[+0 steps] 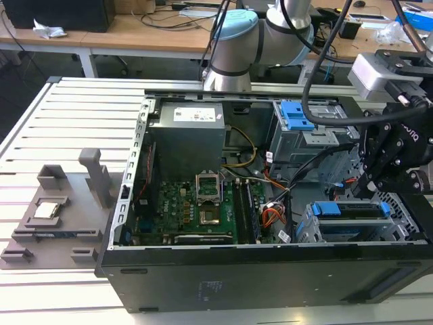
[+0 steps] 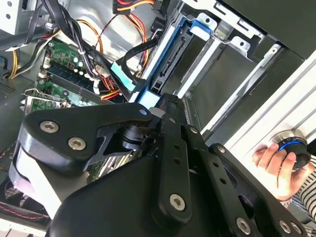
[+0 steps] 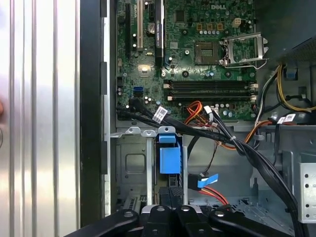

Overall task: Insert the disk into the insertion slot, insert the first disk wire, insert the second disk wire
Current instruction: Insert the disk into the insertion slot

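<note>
Tool (image 1: 371,184) hangs at the exterior view's right, low over the open PC case (image 1: 203,284) on the slatted bench (image 1: 74,122), just above the insertion slot (image 1: 308,231). The tool is narrow; cannot tell whether it is gripping anything. The disk (image 1: 352,210) lies in the slot's bay, blue carrier showing along its upper edge. A taller grey cage with a blue bracket (image 1: 295,116) stands further back, well apart from the tool.

Second wrist view: tool (image 2: 165,101) body blocks much of the frame, with its tip right at the near end of the disk (image 2: 170,61). Touching or just short, cannot tell. The disk is inside the insertion slot (image 2: 232,54). A light-blue connector (image 2: 123,75) on a black cable sits just beside the disk's end and looks unplugged. A person's hand (image 2: 274,160) rests on a round knob (image 2: 292,148) on the bench.

First wrist view: tool (image 3: 170,201) is lined up with the disk (image 3: 170,159), seen edge-on in the insertion slot (image 3: 131,163). A blue connector (image 3: 207,180) with red-orange leads lies loose, apart from the disk. The motherboard (image 3: 197,54) is beyond.

Progress, my read: the disk is in or nearly fully in the slot. Both wires look not yet inserted, so roughly one step of three is done.
</note>
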Controlling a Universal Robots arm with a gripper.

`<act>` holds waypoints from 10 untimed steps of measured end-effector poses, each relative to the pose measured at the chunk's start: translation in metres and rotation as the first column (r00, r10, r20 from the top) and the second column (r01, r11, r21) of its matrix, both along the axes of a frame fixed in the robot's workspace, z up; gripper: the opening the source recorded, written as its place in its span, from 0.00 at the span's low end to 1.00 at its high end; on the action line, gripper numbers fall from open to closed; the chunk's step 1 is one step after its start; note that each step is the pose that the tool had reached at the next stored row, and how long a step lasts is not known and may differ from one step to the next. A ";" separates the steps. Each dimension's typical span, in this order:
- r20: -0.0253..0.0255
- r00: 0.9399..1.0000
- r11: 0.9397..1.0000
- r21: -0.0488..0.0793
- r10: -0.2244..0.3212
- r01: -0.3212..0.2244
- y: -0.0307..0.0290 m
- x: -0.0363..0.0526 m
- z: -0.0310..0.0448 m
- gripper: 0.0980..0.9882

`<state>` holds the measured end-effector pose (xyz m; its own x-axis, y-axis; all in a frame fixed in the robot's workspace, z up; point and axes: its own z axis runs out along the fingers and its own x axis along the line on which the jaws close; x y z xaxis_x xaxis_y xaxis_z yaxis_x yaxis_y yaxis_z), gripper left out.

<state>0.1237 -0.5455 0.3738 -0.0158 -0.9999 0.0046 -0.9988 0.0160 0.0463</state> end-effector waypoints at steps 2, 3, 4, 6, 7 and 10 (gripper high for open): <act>0.000 1.000 1.000 0.000 0.000 0.000 0.0000 0.0000 -0.0025 0.01; 0.000 1.000 1.000 0.000 0.000 0.000 0.0000 0.0000 -0.0035 0.01; 0.000 1.000 1.000 0.000 0.000 0.000 0.0000 0.0000 -0.0041 0.01; 0.000 1.000 1.000 0.000 0.000 0.000 0.0000 0.0000 -0.0062 0.01; 0.000 1.000 1.000 0.000 0.000 0.000 0.0000 0.0000 -0.0073 0.01; 0.000 1.000 1.000 0.000 0.000 0.000 0.0000 0.0000 -0.0103 0.01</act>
